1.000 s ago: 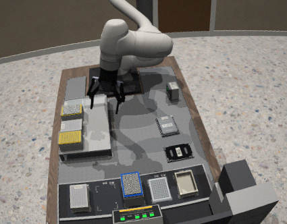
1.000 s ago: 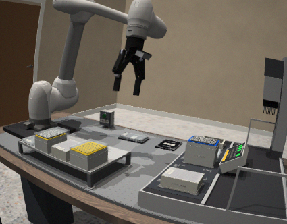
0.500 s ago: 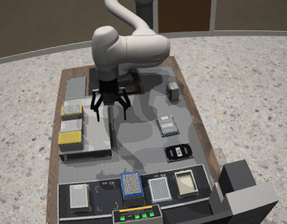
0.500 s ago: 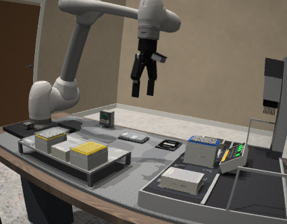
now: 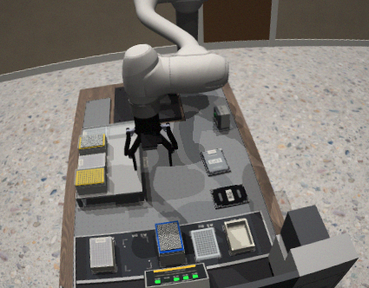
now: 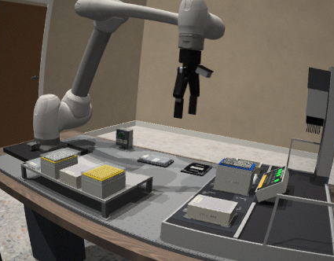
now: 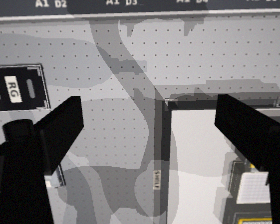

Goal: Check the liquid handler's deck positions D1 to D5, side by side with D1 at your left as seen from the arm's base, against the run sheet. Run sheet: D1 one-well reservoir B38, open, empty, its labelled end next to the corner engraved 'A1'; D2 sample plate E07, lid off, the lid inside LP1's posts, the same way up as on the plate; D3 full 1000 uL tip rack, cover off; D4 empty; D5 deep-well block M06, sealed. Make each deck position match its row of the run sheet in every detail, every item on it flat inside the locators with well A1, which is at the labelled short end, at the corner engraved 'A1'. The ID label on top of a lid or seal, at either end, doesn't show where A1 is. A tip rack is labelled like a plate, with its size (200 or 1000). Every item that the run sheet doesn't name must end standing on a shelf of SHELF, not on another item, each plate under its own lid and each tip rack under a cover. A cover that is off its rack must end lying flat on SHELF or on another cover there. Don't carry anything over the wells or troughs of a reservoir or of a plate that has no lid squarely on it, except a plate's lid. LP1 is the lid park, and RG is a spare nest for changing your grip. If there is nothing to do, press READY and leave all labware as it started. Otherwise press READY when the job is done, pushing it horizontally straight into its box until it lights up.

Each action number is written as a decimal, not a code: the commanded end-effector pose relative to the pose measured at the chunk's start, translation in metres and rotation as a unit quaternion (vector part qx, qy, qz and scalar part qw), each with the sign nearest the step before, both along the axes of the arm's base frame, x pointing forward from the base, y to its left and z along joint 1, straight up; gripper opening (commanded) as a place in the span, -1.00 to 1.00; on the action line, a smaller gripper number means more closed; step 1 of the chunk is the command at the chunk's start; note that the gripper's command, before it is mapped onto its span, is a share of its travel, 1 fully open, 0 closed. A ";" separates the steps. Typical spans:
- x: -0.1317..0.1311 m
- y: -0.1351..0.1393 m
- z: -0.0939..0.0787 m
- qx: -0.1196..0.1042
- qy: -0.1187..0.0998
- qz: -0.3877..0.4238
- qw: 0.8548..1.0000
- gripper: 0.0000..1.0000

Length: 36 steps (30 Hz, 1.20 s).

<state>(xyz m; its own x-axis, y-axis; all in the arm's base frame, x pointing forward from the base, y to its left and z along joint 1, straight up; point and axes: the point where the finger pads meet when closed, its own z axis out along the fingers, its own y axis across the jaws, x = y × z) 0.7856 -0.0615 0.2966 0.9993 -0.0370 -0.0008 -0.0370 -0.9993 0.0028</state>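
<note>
My gripper (image 5: 150, 160) hangs high over the table between the shelf and the lid park, open and empty; it also shows in the side view (image 6: 185, 108) and the wrist view (image 7: 146, 135). On the deck, from the image's right, stand a one-well reservoir (image 5: 239, 236), an uncovered sample plate (image 5: 205, 243), a blue-rimmed tip rack (image 5: 169, 238), an empty position (image 5: 135, 252) and a white sealed deep-well block (image 5: 102, 253). A lid (image 5: 214, 161) lies in the lid park. SHELF (image 5: 118, 173) holds a yellow-rimmed tip rack (image 5: 92, 142), a white plate (image 5: 92, 161) and a yellow tip rack (image 5: 90, 178).
The RG nest (image 5: 228, 195) sits between the lid park and the deck; it also shows in the wrist view (image 7: 13, 92). The READY box (image 5: 221, 116) stands near the table's far right edge. A status panel (image 5: 176, 275) fronts the deck. A grey tower (image 5: 313, 256) stands at the right.
</note>
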 end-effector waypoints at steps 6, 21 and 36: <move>0.037 0.019 0.000 0.002 0.000 -0.002 1.000 0.59; 0.042 0.020 0.001 0.001 -0.002 -0.002 1.000 0.59; 0.042 0.020 0.001 0.001 -0.002 -0.002 1.000 0.59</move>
